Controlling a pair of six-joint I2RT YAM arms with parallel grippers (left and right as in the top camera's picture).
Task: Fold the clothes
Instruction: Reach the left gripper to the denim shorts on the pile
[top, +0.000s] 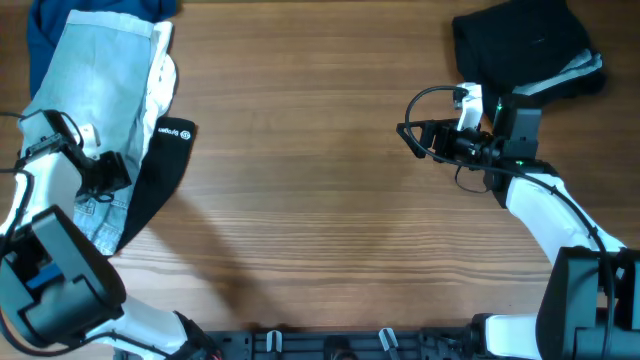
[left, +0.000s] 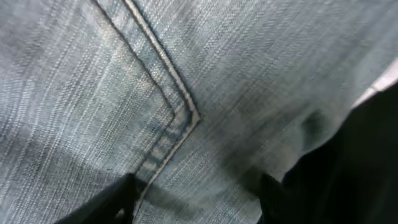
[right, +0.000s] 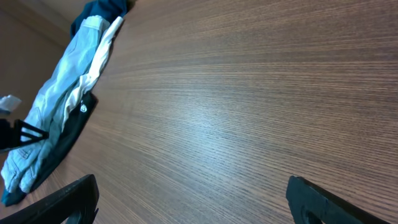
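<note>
The faded light-blue denim jeans (top: 95, 90) lie on top of a pile at the far left of the table. A white garment (top: 162, 85), a black one with a white logo (top: 165, 160) and a navy one (top: 45, 35) lie under them. My left gripper (top: 105, 178) is down on the lower part of the jeans. In the left wrist view its fingers (left: 196, 202) are apart, with flat denim and pocket stitching (left: 180, 106) between them. My right gripper (top: 408, 135) is open and empty over bare wood (right: 193, 199). The pile also shows far off in the right wrist view (right: 53, 106).
A folded stack of black clothes (top: 515, 40) with a grey-white edge (top: 578, 68) sits at the back right, just behind my right arm. The wooden table top (top: 320, 200) spans the middle between the arms.
</note>
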